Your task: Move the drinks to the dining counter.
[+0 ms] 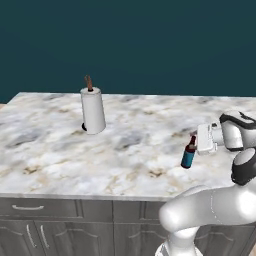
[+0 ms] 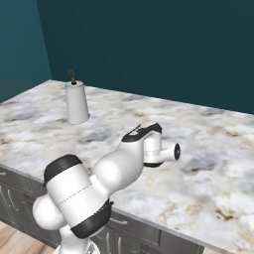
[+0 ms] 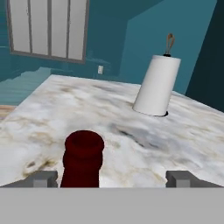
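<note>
Bottle point(image 1: 189, 154) stands upright on the marble surface point(image 1: 125, 150), just before the tool point(image 3: 111, 177), whose jaws gape wide either side. Best withdraw straight back, clear of the neck, avoiding a topple.

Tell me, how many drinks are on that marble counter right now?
1: a dark bottle with a red neck stands near the counter's front edge, between the open tool tips. The paper-towel roll stands farther back. The arm may hide others.
</note>
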